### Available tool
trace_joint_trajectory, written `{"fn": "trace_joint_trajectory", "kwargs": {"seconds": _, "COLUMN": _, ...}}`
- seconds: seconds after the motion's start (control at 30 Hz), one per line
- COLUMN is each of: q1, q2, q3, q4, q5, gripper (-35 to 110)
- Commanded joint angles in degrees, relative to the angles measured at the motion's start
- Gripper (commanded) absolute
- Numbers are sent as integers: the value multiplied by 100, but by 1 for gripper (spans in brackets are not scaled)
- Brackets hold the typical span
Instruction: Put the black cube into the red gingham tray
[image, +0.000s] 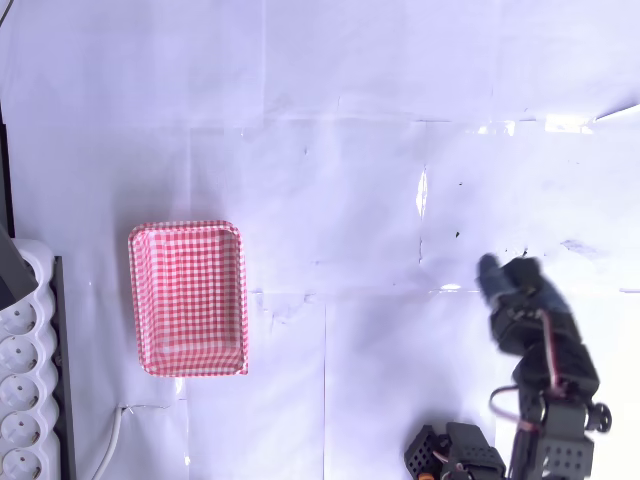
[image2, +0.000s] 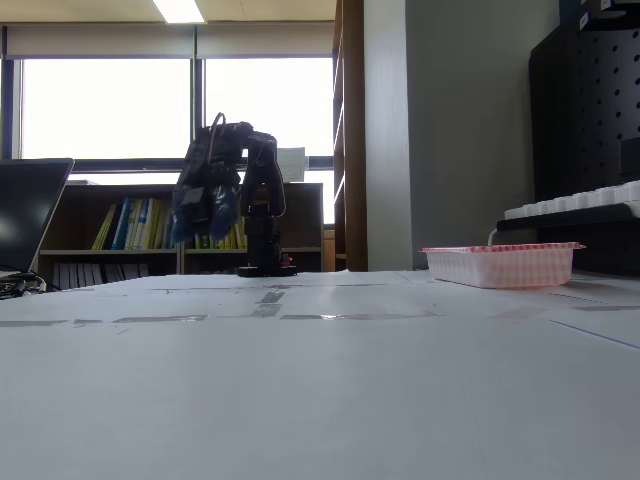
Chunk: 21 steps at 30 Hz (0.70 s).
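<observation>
In the overhead view the white power strip (image: 25, 390) lies along the far-left edge, its cord (image: 112, 440) trailing toward the near edge. Just right of it, apart from it, sits the red gingham tray (image: 140, 300), and its checked floor is bare: nothing black lies in it. So the placing is not yet done. The black cube cannot be made out on the white paper-covered table (image: 340, 160), and whether the gripper is carrying it cannot be told.

Moving right, a wide stretch of open paper separates the tray from the arm, with only taped seams and a few small dark specks near the middle. Nothing stands in that lane, so a straight run to the tray looks unobstructed. The tray's raised rim is the one edge to clear on the way in.

At the right, the gripper (image: 503, 277) hangs above the table, blurred; whether its fingers are spread or pressed together cannot be told. In the fixed view the gripper (image2: 205, 215) hangs well off the surface at the left, and the tray (image2: 500, 265) rests at the right, below the power strip (image2: 570, 205).
</observation>
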Motion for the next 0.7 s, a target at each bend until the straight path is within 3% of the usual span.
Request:
{"fn": "trace_joint_trajectory", "kwargs": {"seconds": 0.0, "q1": -1248, "q2": 176, "q3": 2795, "q4": 1714, "q5": -773, "gripper": 0}}
{"fn": "trace_joint_trajectory", "kwargs": {"seconds": 0.1, "q1": -2188, "q2": 940, "q3": 4236, "q4": 2338, "q5": -1266, "gripper": 0}}
{"fn": "trace_joint_trajectory", "kwargs": {"seconds": 0.23, "q1": -3366, "q2": 2057, "q3": 5563, "q4": 2347, "q5": -1591, "gripper": 0}}
{"fn": "trace_joint_trajectory", "kwargs": {"seconds": 0.43, "q1": -4570, "q2": 3656, "q3": 6311, "q4": 1362, "q5": -1582, "gripper": 0}}
{"fn": "trace_joint_trajectory", "kwargs": {"seconds": 0.67, "q1": -5326, "q2": 5115, "q3": 6592, "q4": -325, "q5": -765, "gripper": 0}}
